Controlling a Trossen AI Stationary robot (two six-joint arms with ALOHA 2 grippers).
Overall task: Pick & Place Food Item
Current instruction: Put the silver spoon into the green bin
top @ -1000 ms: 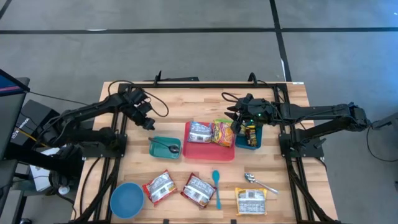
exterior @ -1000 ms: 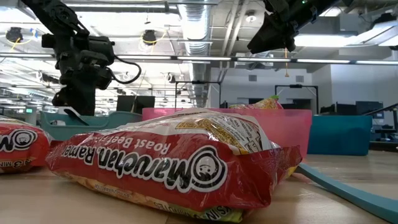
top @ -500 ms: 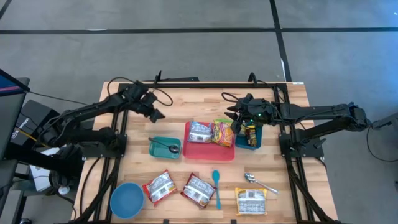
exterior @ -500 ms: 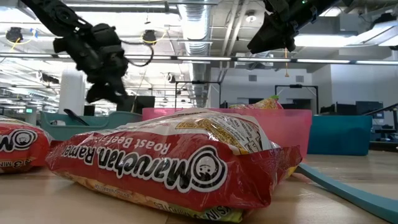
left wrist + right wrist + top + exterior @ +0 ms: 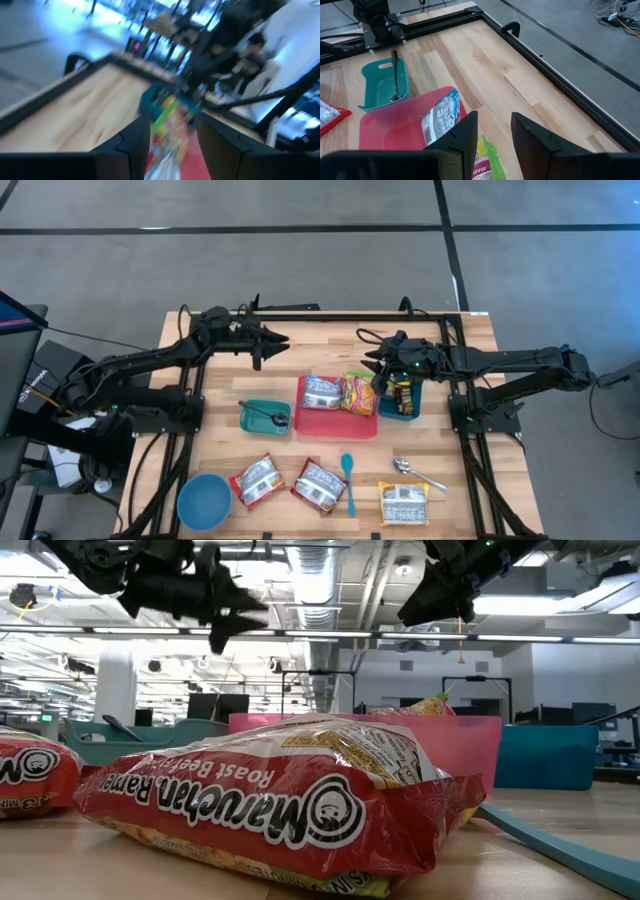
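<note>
A pink tray at mid-table holds a blue-and-white packet and a yellow-green packet. Ramen packets and a yellow packet lie flat near the front edge. My left gripper hangs high over the far left of the table, pointing almost level toward the tray, open and empty. My right gripper hovers open and empty over the tray's right end, beside a blue bin.
A teal tray with a dark spoon lies left of the pink tray. A blue bowl, a blue spoon and a metal spoon are near the front. The blue bin holds a dark item. Bare wood shows along the far edge.
My left gripper has risen and swung toward the table's far edge and right, tipping from pointing down over the teal tray to almost level, facing the pink tray. Its fingers stay open and empty.
</note>
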